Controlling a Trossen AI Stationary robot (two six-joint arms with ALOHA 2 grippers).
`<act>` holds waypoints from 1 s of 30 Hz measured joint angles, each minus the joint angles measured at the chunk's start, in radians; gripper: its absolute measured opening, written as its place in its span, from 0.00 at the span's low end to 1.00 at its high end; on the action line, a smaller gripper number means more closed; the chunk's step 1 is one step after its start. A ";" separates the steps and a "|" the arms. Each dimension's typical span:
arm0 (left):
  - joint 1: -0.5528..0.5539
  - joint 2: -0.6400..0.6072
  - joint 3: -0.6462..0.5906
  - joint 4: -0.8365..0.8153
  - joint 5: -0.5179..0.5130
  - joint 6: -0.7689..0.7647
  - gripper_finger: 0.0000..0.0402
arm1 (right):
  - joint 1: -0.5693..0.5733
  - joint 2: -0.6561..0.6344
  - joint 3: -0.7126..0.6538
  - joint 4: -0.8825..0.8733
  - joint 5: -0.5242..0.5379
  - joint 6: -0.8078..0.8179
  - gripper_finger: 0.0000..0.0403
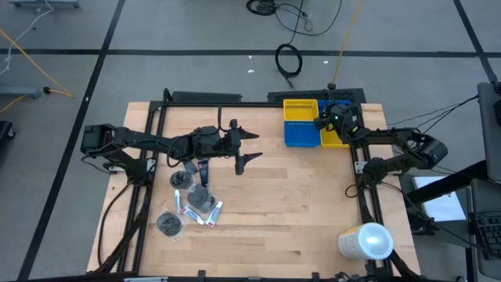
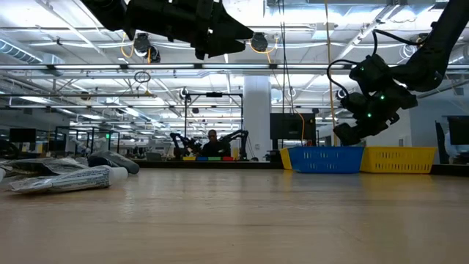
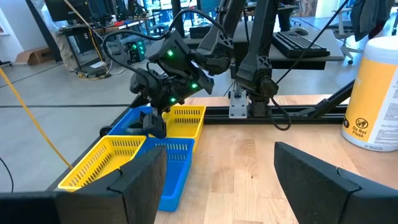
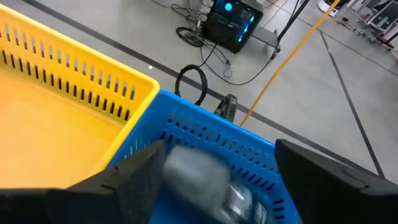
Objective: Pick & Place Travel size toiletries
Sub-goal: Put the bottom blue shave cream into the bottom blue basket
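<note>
The travel size toiletries [image 1: 194,200] lie in a loose pile on the table's near-left part: dark mini bottles, white tubes and a round dark tin [image 1: 168,224]. The low view shows them at the left [image 2: 69,176]. My left gripper [image 1: 252,147] hangs open and holding nothing above the table's middle, right of the pile [image 3: 217,186]. My right gripper [image 1: 327,121] is open over the bins at the far right [image 4: 217,180]. Below its spread fingers a blurred grey item [image 4: 202,177] shows inside the blue bin [image 4: 205,124]. I cannot tell whether it rests there.
Yellow and blue bins [image 1: 301,124] stand side by side at the far edge [image 2: 326,158] [image 3: 112,158]. A big white cylinder [image 1: 365,240] stands at the near right corner [image 3: 376,93]. Bare wood lies between the pile and the bins. Black frame rails run along the table's sides.
</note>
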 joint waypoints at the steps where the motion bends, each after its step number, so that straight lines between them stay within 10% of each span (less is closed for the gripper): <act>1: 0.000 0.000 0.000 -0.001 0.000 0.000 0.73 | 0.000 0.000 0.000 0.000 0.000 0.000 0.75; 10: 0.000 -0.003 0.000 -0.071 -0.061 -0.002 0.68 | 0.066 -0.088 0.000 -0.005 0.001 0.007 0.72; 21: 0.009 -0.193 -0.001 -0.614 -0.213 -0.084 0.64 | 0.275 -0.288 0.000 -0.009 -0.006 0.008 0.71; 30: 0.037 -0.341 0.000 -1.015 -0.147 -0.330 0.66 | 0.452 -0.332 0.000 -0.002 -0.009 0.007 0.70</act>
